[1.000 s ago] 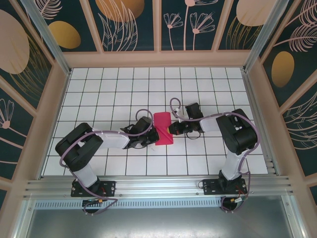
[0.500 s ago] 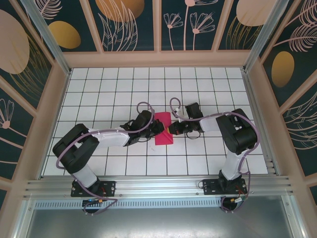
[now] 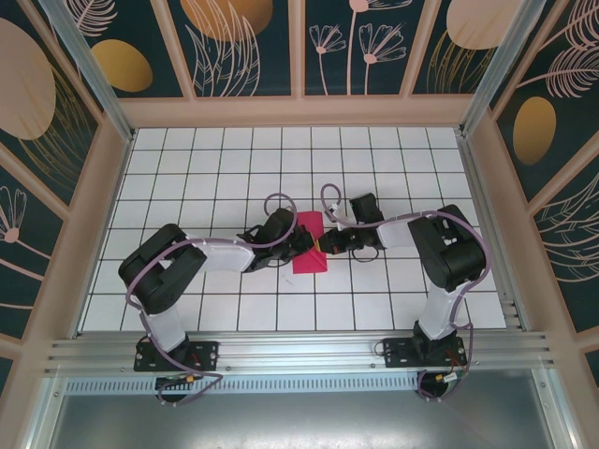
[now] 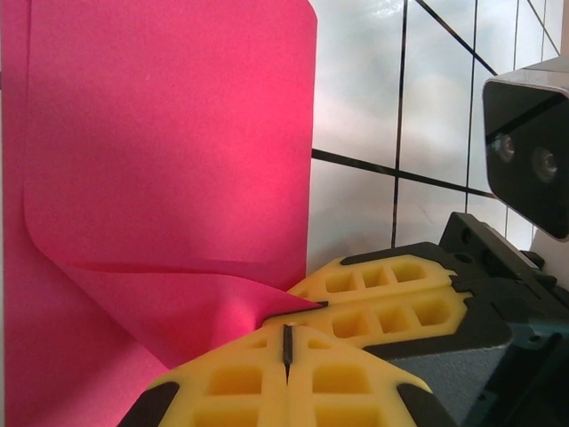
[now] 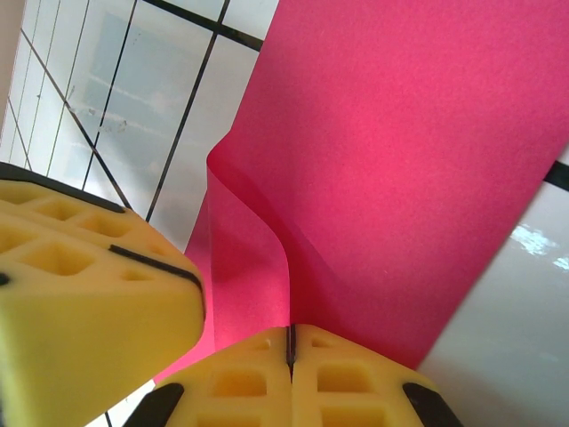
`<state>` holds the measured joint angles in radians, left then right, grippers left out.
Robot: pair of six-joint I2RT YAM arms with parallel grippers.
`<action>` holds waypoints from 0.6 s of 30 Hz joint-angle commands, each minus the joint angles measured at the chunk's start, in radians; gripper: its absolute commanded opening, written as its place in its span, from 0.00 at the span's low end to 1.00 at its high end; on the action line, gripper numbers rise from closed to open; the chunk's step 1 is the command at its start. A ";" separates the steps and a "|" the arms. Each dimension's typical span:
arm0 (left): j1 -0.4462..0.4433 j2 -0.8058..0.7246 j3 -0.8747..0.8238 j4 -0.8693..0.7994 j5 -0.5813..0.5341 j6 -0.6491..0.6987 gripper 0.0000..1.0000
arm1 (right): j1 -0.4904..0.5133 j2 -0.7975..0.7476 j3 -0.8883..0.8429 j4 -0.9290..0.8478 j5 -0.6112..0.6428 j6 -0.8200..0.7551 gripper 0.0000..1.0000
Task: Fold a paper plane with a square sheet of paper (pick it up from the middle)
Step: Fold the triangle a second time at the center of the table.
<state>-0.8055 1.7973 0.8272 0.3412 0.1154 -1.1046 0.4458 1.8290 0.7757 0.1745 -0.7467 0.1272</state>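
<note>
The square sheet of paper [image 3: 310, 261] is magenta-red and lies folded into a narrow strip mid-table. In the right wrist view the paper [image 5: 409, 160] curls up off the table, and its raised edge runs straight into the shut right gripper [image 5: 289, 342]. My right gripper [image 3: 323, 245] is at the strip's right edge. My left gripper [image 3: 309, 241] reaches across the paper and meets it tip to tip. In the left wrist view the left gripper [image 4: 287, 342] is shut, its tip touching the lifted fold of paper [image 4: 169, 133]. No paper shows in its seam. The right fingers [image 4: 382, 289] pinch the paper's corner.
The white gridded table [image 3: 215, 168] is walled by wooden side rails [image 3: 98, 215] and patterned panels. The right wrist camera housing [image 4: 533, 151] sits close to my left gripper. Both arms' cables loop above the paper.
My left arm has swung right across the paper until its gripper meets the right one, and its jaws have stayed shut. The right arm has held still.
</note>
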 commanded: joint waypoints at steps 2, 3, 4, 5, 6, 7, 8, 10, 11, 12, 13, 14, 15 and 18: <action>-0.005 0.042 0.018 0.020 -0.017 -0.008 0.06 | 0.004 0.039 0.018 -0.022 0.032 -0.041 0.02; -0.006 0.049 0.015 0.026 -0.016 -0.008 0.06 | 0.005 0.040 0.018 -0.023 0.033 -0.042 0.02; -0.006 0.059 0.011 0.031 -0.014 -0.010 0.06 | 0.005 0.042 0.018 -0.023 0.033 -0.042 0.02; -0.005 0.066 0.008 0.033 -0.015 -0.009 0.06 | 0.005 0.043 0.020 -0.022 0.033 -0.043 0.02; -0.006 0.073 0.004 0.037 -0.017 -0.011 0.06 | 0.005 0.043 0.020 -0.023 0.033 -0.043 0.02; -0.005 0.080 -0.001 0.049 -0.015 -0.012 0.06 | 0.005 0.045 0.020 -0.024 0.035 -0.043 0.02; -0.005 0.086 -0.006 0.053 -0.015 -0.014 0.06 | 0.007 0.045 0.021 -0.024 0.036 -0.043 0.02; -0.006 0.096 -0.010 0.053 -0.016 -0.016 0.05 | 0.007 0.048 0.023 -0.028 0.037 -0.044 0.02; -0.006 0.096 -0.013 0.057 -0.011 -0.018 0.05 | 0.008 0.049 0.025 -0.029 0.039 -0.044 0.02; -0.006 0.091 -0.016 0.061 -0.009 -0.019 0.05 | 0.009 0.049 0.026 -0.032 0.041 -0.046 0.02; -0.006 0.081 -0.017 0.060 -0.009 -0.020 0.05 | 0.009 0.049 0.025 -0.032 0.041 -0.046 0.02; -0.005 0.069 -0.017 0.053 -0.015 -0.017 0.06 | 0.009 0.049 0.025 -0.031 0.043 -0.046 0.02; -0.005 0.052 -0.014 0.038 -0.025 -0.010 0.06 | 0.010 0.049 0.026 -0.031 0.044 -0.046 0.02; -0.004 -0.004 -0.005 -0.017 -0.076 0.008 0.08 | 0.011 0.049 0.027 -0.036 0.047 -0.049 0.02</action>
<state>-0.8055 1.8606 0.8238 0.3714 0.0978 -1.1088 0.4465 1.8339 0.7860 0.1566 -0.7498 0.1097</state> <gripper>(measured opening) 0.076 0.062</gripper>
